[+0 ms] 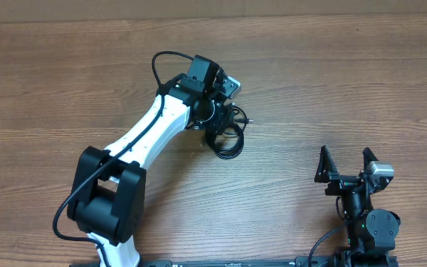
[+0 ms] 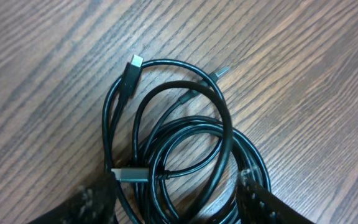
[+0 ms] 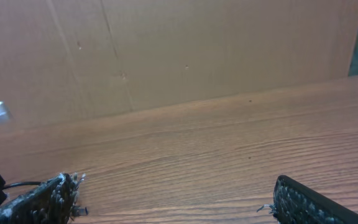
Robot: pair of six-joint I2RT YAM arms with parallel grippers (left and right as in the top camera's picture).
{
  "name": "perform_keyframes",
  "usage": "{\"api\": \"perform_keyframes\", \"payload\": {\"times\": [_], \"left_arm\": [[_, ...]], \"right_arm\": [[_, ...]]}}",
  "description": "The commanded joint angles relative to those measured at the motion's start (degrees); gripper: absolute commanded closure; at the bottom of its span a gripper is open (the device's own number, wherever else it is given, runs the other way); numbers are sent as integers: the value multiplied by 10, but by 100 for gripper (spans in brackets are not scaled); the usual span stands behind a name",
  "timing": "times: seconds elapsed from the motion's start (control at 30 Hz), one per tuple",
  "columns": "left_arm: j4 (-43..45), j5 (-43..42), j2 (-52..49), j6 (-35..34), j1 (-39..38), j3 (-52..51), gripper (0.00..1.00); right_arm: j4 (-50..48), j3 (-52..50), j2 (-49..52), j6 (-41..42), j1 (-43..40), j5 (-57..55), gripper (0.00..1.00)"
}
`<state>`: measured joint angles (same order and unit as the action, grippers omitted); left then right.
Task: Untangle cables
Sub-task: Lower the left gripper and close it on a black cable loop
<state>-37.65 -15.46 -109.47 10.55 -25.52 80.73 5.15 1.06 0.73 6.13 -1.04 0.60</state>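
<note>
Cables (image 1: pixel 230 141) lie coiled in loose overlapping loops near the middle of the table (image 1: pixel 65 67), with one plug (image 2: pixel 133 63) at eleven o'clock of the bundle and a smaller plug (image 2: pixel 220 73) at one o'clock. Left gripper (image 2: pixel 176 183) hangs over the coil, jaws spread wide on either side. Its fingers (image 2: pixel 92 202) seem to hold nothing, though contact is hard to judge. Right gripper (image 1: pixel 345 167), at four o'clock from the cables and well apart, stands wide open and empty.
</note>
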Motion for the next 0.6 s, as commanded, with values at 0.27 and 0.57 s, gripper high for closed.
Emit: {"api": "perform_keyframes", "payload": {"times": [0.27,0.57], "left_arm": [[4,-6,-32,-5,-4,3,96],[-38,-29,0,-102,-3,73,96]], "right_arm": [[-3,-6,-6,-2,2,-5,0],[-3,-6,-6,-2,2,-5,0]]}}
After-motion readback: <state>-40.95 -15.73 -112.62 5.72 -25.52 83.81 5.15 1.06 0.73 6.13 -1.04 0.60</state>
